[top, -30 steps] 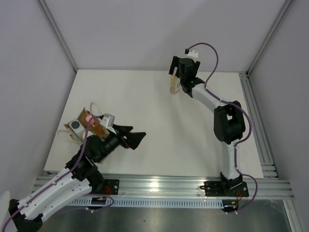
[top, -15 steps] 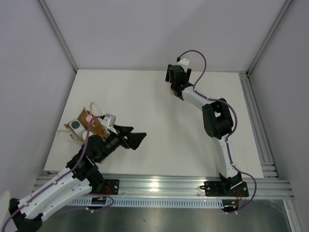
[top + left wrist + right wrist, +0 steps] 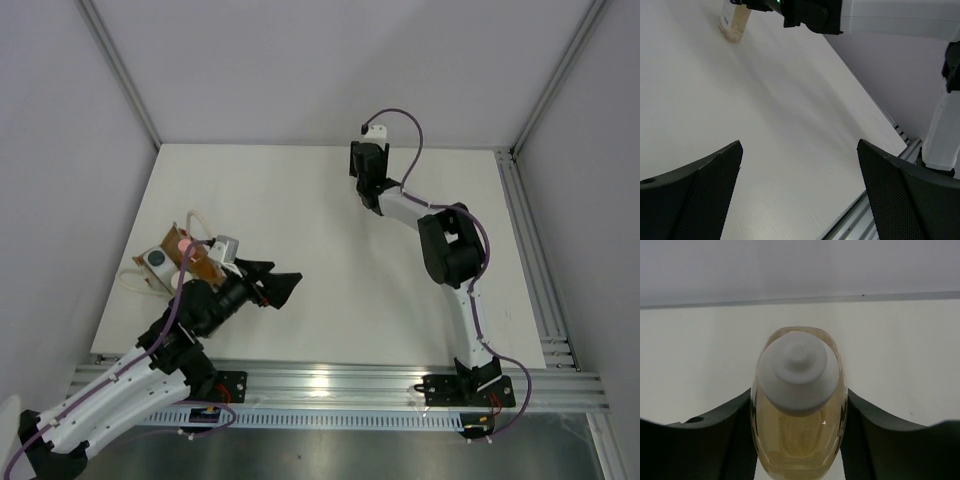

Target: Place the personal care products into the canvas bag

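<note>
I am gripping the amber bottle (image 3: 799, 435) in my right end effector (image 3: 799, 410) at the counter's (image 3: 300, 240) far middle. It is not yet bagged. My left end effector (image 3: 799, 145) is hanging open by the canvas bag (image 3: 195, 262) (near left, pink-capped bottle (image 3: 185, 243) apparently inside).

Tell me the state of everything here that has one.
amber bottle, upright on the table, capped.
right pincer, shut on the amber bottle.
left pincer, open, empty.
canvas bag, mouth open, pink-capped bottle inside.
white bottle, capped, at the bag's left edge.
</note>
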Robot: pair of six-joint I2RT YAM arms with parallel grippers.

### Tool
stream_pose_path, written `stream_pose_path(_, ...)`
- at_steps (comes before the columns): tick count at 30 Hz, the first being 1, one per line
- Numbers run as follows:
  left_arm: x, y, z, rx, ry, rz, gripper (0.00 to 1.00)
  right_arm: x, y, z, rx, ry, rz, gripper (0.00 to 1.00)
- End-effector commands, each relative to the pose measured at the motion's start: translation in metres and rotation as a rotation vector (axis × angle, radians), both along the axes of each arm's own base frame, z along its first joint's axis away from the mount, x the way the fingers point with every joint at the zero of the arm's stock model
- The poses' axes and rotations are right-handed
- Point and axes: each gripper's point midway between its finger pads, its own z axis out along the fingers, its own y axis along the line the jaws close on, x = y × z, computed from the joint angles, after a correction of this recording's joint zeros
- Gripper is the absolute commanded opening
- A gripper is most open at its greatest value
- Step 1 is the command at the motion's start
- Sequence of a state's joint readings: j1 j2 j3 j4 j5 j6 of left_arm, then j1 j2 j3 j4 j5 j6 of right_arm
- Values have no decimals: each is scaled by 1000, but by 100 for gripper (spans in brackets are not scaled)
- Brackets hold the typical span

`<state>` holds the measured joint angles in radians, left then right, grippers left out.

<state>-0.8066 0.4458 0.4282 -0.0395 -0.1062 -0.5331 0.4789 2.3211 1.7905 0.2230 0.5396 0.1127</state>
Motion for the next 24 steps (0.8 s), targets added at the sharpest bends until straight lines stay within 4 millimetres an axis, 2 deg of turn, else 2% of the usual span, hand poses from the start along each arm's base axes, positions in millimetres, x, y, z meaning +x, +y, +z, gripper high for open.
stream_pose_path(1,5,0,1,5,-5,22,99,-19,10,50,70,-97,93,13)
stream_pose_path(2,5,0,1,11,-4,25,99,-27,12,52,94,-92,110,12)
stream_pose_path(3,7,1,0,16,-4,35,99,-44,11,54,144,-87,121,11)
stream_pose_path(5,9,4,-3,30,-1,53,99,-67,24,60,222,-107,173,9)
stream_pose_path(6,11,6,-4,36,-1,64,99,-92,23,52,262,-86,192,8)
stream_pose_path(8,13,12,-4,39,-5,100,99,-117,30,51,287,-102,214,7)
stream_pose_path(9,14,14,-4,38,-8,109,99,-143,43,32,260,-59,239,7)
stream_pose_path(10,15,17,-4,41,-12,127,99,-157,48,41,256,-72,236,7)
stream_pose_path(11,16,19,-4,44,-16,136,99,-169,45,34,222,-54,193,8)
stream_pose_path(12,16,22,-4,45,-17,150,99,-191,62,29,214,-37,211,9)
stream_pose_path(15,19,34,-5,54,-19,205,99,-230,65,17,202,-18,185,9)
stream_pose_path(16,19,36,-4,51,-19,219,99,-253,78,7,177,-5,224,10)
stream_pose_path(18,21,43,-7,55,-16,253,99,-273,83,12,156,-28,218,11)
stream_pose_path(19,21,46,-6,54,-19,263,99,-292,95,9,137,-25,252,11)
stream_pose_path(20,23,50,-6,54,-17,291,99,-301,97,9,125,-22,249,13)
stream_pose_path(21,24,52,-8,62,-9,300,99,-306,96,11,118,-32,228,16)
stream_pose_path(22,24,53,-9,66,-7,308,99,-319,104,11,114,-29,246,20)
stream_pose_path(23,25,54,-9,68,-6,314,99,-323,106,12,119,-27,246,33)
stream_pose_path(24,25,54,-9,68,-4,316,99,-327,109,13,118,-24,258,40)
